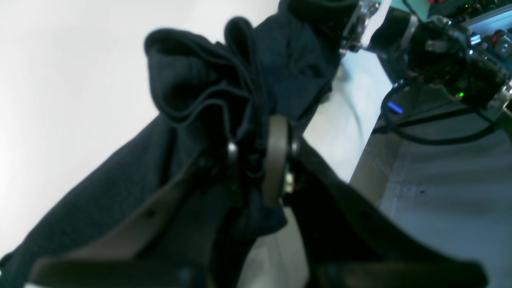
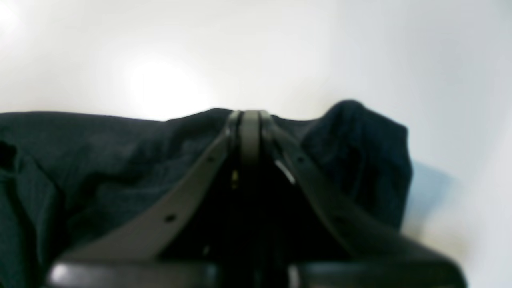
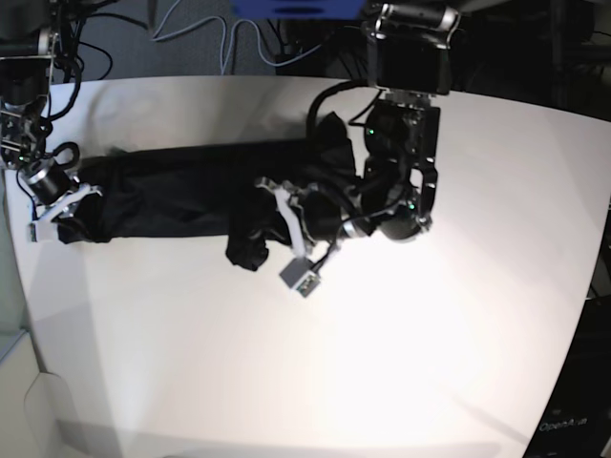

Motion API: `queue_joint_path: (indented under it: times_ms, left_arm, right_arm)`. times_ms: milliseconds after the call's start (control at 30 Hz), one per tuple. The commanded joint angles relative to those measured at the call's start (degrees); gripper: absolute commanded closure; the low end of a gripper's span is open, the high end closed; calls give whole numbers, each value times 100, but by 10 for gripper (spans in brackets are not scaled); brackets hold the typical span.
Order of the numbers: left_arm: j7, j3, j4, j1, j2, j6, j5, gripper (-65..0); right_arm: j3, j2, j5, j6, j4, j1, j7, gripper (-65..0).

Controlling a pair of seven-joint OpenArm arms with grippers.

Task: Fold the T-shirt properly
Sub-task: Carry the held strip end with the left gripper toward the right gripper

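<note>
The thin, wrinkled charcoal-black long-sleeved T-shirt (image 3: 181, 191) lies stretched in a long band across the white table (image 3: 401, 334), pinched at one end and near the middle, presumably so it can be pulled taut for a fold. The left gripper (image 1: 256, 160) is clamped on a bunched wad of the cloth, folds spilling out just beyond its fingertips. The right gripper (image 2: 250, 120) has its jaws pressed together on the fabric's edge, the rest trailing off to one side behind it.
</note>
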Motion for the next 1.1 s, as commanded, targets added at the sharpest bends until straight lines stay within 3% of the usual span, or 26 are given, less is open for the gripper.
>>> queue_joint_path:
  times_ms: [0, 133, 233, 433, 500, 633, 800, 933, 1067]
  left_arm:
    - [-161, 15, 96, -130, 49, -36, -165, -22]
    - [-187, 24, 96, -130, 49, -36, -165, -23]
    - [-187, 24, 96, -130, 49, -36, -165, -83]
    - [-178, 24, 113, -86, 49, -36, -173, -441]
    - [-117, 33, 166, -78, 49, -36, -209, -517]
    - [-117, 42, 166, -78, 32, -36, -692, -525]
    - [-187, -38, 87, -78, -610, -36, -1369, -525]
    - [-196, -609, -203, 98, -1093, -36, -1404, -525]
    - [-196, -1339, -572, 125, -1348, -36, -1395, -525]
  right_arm:
    - [-168, -92, -918, -178, -121, -179, -1368, 0]
    - [-168, -92, -918, -178, -121, -170, -1368, 0]
    - [-168, -101, -918, -178, -121, -170, -1368, 0]
    - [-168, -101, -918, -178, -121, -170, -1368, 0]
    - [-168, -101, -918, -178, -121, -170, -1368, 0]
    - [-168, -101, -918, -178, -121, -170, -1368, 0]
    - [-168, -101, -918, -178, -121, -170, -1359, 0]
    - [-168, -101, -918, -178, -121, -170, -1359, 0]
    - [-168, -101, -918, -178, -121, -144, -1359, 0]
